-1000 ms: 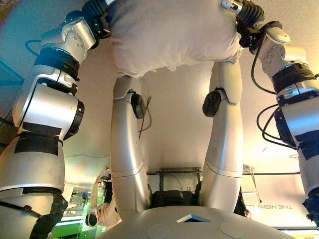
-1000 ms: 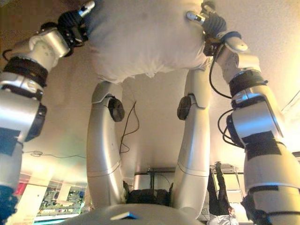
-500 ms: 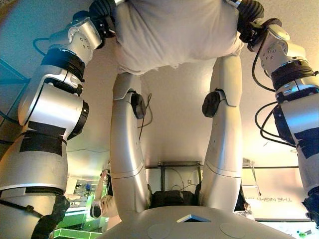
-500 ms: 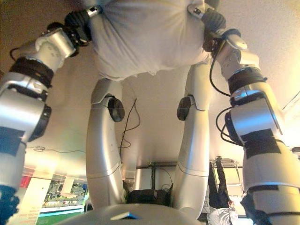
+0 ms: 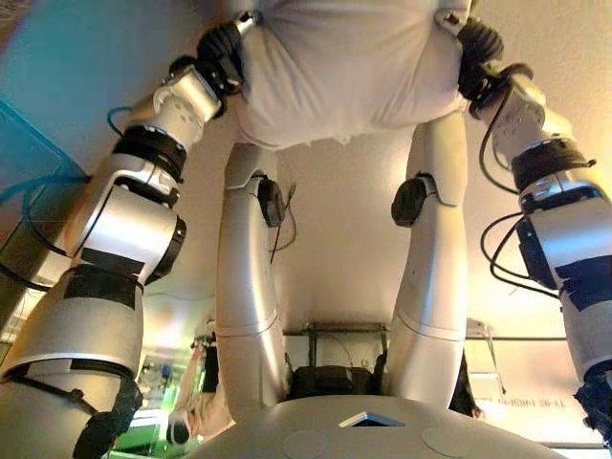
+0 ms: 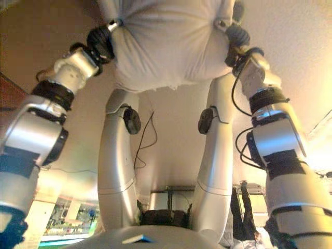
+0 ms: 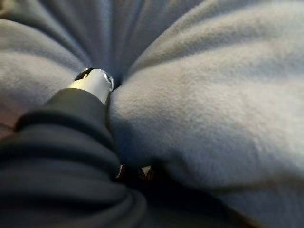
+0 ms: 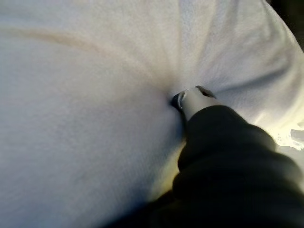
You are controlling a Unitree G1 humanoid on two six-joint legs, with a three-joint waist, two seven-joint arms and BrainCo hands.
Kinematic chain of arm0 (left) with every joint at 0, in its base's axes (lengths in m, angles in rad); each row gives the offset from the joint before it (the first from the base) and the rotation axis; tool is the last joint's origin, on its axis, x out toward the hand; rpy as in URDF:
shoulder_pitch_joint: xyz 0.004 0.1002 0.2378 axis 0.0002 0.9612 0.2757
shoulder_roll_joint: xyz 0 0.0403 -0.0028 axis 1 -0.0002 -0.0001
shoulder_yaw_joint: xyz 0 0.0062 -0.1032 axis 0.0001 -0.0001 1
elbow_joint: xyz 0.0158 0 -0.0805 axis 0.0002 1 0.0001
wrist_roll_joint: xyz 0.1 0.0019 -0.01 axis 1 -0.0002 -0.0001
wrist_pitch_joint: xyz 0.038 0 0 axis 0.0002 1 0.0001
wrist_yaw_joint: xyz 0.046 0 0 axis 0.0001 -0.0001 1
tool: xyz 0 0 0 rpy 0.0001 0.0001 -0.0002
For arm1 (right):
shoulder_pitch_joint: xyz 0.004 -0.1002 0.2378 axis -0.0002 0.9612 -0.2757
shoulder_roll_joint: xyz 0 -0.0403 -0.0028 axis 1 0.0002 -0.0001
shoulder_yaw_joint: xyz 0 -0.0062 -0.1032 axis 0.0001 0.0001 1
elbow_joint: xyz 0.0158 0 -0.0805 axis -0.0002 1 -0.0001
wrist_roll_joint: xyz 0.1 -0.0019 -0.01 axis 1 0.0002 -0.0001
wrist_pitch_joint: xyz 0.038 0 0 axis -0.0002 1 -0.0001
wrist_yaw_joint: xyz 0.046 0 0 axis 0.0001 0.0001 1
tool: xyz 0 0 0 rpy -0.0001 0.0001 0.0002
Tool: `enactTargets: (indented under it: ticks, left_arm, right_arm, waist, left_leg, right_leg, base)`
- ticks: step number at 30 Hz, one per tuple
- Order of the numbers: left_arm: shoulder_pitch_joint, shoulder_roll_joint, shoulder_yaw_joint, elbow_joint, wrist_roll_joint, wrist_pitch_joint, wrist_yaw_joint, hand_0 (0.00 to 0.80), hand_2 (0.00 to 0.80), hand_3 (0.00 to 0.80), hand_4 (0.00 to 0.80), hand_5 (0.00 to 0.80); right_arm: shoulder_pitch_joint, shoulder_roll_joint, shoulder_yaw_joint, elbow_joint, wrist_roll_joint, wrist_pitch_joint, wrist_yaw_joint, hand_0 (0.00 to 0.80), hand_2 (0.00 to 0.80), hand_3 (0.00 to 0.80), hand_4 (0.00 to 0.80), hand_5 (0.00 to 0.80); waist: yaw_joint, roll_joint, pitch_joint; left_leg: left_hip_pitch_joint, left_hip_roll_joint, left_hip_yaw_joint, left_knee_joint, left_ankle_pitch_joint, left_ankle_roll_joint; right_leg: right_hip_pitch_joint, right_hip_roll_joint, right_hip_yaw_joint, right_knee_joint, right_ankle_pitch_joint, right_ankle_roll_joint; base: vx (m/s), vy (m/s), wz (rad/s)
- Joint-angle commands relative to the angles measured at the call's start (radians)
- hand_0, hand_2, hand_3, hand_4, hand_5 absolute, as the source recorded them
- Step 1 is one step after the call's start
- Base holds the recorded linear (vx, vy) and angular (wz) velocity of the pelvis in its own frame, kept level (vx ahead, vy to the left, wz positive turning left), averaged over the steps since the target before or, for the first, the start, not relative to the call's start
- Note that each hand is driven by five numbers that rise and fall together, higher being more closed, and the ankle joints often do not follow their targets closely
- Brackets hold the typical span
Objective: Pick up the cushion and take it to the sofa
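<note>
A pale grey cushion (image 5: pixel 344 67) hangs at the top of the eye views, held between my two hands. My left hand (image 5: pixel 225 53) grips its left side and my right hand (image 5: pixel 473 53) grips its right side. In the left wrist view my left hand (image 7: pixel 71 133) sinks into the cushion (image 7: pixel 213 95), with folds gathered round the fingers. In the right wrist view my right hand (image 8: pixel 223 152) digs into the cushion (image 8: pixel 85 95) the same way. Most of each hand's fingers are hidden in the cloth. No sofa shows.
A pale floor (image 5: pixel 335 239) lies below, with a thin dark cable (image 5: pixel 282 225) on it. A dark metal frame (image 5: pixel 335 335) stands further down the view. A person (image 6: pixel 244 218) shows at the lower right. A teal surface (image 5: pixel 38 143) is at the left.
The cushion is still at the top edge of the view. My left arm has swung inward toward the middle. Both hands keep their hold.
</note>
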Motion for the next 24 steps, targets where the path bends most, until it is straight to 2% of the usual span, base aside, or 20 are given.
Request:
enactTargets:
  ticks: [1, 2, 7, 11, 12, 14, 18, 20, 22, 23, 24]
  left_arm:
    - [0.163, -0.173, 0.043, -0.089, 0.015, 0.059, -0.101, 0.800, 0.800, 0.800, 0.800, 0.800]
    - [0.185, -0.180, 0.045, -0.089, 0.020, 0.057, -0.102, 0.800, 0.800, 0.800, 0.800, 0.800]
    - [0.325, -0.214, 0.061, -0.118, 0.064, 0.036, -0.113, 0.800, 0.800, 0.800, 0.800, 0.800]
    - [0.440, -0.229, 0.057, -0.191, 0.107, 0.008, -0.113, 0.800, 0.800, 0.800, 0.800, 0.800]
    - [0.478, -0.227, 0.050, -0.235, 0.132, -0.016, -0.096, 0.800, 0.800, 0.800, 0.800, 0.800]
    - [0.553, -0.213, 0.039, -0.322, 0.152, -0.018, -0.064, 0.800, 0.800, 0.800, 0.800, 0.800]
    - [0.674, -0.174, 0.055, -0.478, 0.225, -0.011, -0.018, 0.800, 0.800, 0.800, 0.800, 0.800]
    - [0.767, -0.130, 0.062, -0.619, 0.242, 0.013, 0.027, 0.800, 0.800, 0.800, 0.800, 0.800]
    - [0.823, -0.111, 0.071, -0.702, 0.246, 0.019, 0.041, 0.800, 0.800, 0.800, 0.800, 0.800]
    - [0.848, -0.101, 0.077, -0.746, 0.248, 0.003, 0.047, 0.800, 0.800, 0.800, 0.800, 0.800]
    - [0.869, -0.091, 0.084, -0.784, 0.249, 0.002, 0.053, 0.800, 0.800, 0.800, 0.800, 0.800]
  right_arm:
    - [0.087, 0.139, 0.025, -0.099, 0.013, 0.000, 0.077, 0.800, 0.800, 0.800, 0.800, 0.800]
    - [0.109, 0.144, 0.023, -0.103, 0.011, -0.003, 0.077, 0.800, 0.800, 0.800, 0.800, 0.800]
    - [0.269, 0.168, 0.007, -0.198, -0.024, -0.030, 0.042, 0.800, 0.800, 0.800, 0.800, 0.800]
    - [0.419, 0.163, 0.013, -0.327, -0.045, -0.052, 0.010, 0.800, 0.800, 0.800, 0.800, 0.800]
    - [0.472, 0.153, 0.021, -0.389, -0.048, -0.077, 0.006, 0.800, 0.800, 0.800, 0.800, 0.800]
    - [0.570, 0.146, 0.031, -0.526, -0.055, -0.082, -0.054, 0.800, 0.800, 0.800, 0.800, 0.800]
    - [0.727, 0.131, 0.014, -0.715, -0.129, -0.087, -0.102, 0.800, 0.800, 0.800, 0.800, 0.800]
    - [0.838, 0.103, -0.016, -0.817, -0.151, -0.080, -0.114, 0.800, 0.800, 0.800, 0.800, 0.800]
    - [0.898, 0.098, -0.032, -0.872, -0.179, -0.088, -0.127, 0.800, 0.800, 0.800, 0.800, 0.800]
    - [0.920, 0.095, -0.039, -0.901, -0.196, -0.103, -0.127, 0.800, 0.800, 0.800, 0.800, 0.800]
    - [0.940, 0.093, -0.045, -0.926, -0.208, -0.108, -0.133, 0.800, 0.800, 0.800, 0.800, 0.800]
  waist:
    - [-0.023, 0.001, 0.010]
    - [-0.020, 0.000, 0.010]
    - [-0.025, -0.012, 0.010]
    - [-0.022, -0.032, 0.010]
    - [-0.019, -0.039, 0.010]
    - [-0.014, -0.049, 0.010]
    - [-0.001, -0.061, 0.009]
    - [0.012, -0.060, -0.045]
    - [0.020, -0.060, -0.084]
    - [0.020, -0.063, -0.101]
    - [0.022, -0.063, -0.117]
  left_leg:
    - [0.109, 0.034, -0.096, -0.228, 0.167, -0.063]
    - [0.150, 0.037, -0.104, -0.226, 0.138, -0.070]
    - [0.328, 0.044, -0.080, -0.243, 0.136, -0.065]
    - [0.510, 0.042, -0.057, -0.275, 0.140, -0.054]
    - [0.575, 0.037, -0.045, -0.282, 0.139, -0.048]
    - [0.689, 0.022, -0.031, -0.293, 0.136, -0.038]
    - [0.862, -0.002, -0.026, -0.313, 0.117, -0.014]
    - [0.947, -0.016, -0.028, -0.335, 0.109, 0.001]
    - [1.002, -0.026, -0.033, -0.357, 0.104, 0.010]
    - [1.013, -0.034, -0.032, -0.374, 0.129, 0.020]
    - [1.033, -0.037, -0.033, -0.383, 0.128, 0.022]
  right_leg:
    - [0.067, -0.036, 0.029, 0.095, -0.135, 0.101]
    - [0.103, -0.030, 0.035, 0.102, -0.162, 0.109]
    - [0.276, -0.030, 0.024, 0.068, -0.146, 0.099]
    - [0.458, -0.043, -0.008, 0.035, -0.135, 0.098]
    - [0.526, -0.047, -0.025, 0.026, -0.135, 0.098]
    - [0.644, -0.049, -0.048, 0.015, -0.137, 0.100]
    - [0.826, -0.057, -0.077, 0.010, -0.161, 0.099]
    - [0.917, -0.061, -0.091, 0.006, -0.183, 0.104]
    - [0.971, -0.062, -0.096, -0.002, -0.194, 0.108]
    - [0.987, -0.065, -0.100, -0.017, -0.174, 0.100]
    - [1.013, -0.063, -0.102, -0.026, -0.177, 0.100]
  base:
    - [0.062, -0.059, -0.02]
    - [0.061, -0.081, -0.03]
    - [-0.013, -0.087, -0.02]
    - [-0.056, -0.112, -0.01]
    - [-0.068, -0.118, 0.01]
    - [-0.053, -0.126, 0.10]
    - [0.008, -0.092, 0.14]
    - [0.143, -0.052, 0.16]
    - [0.117, -0.001, 0.12]
    - [0.035, 0.012, 0.13]
    - [0.058, 0.005, 0.16]
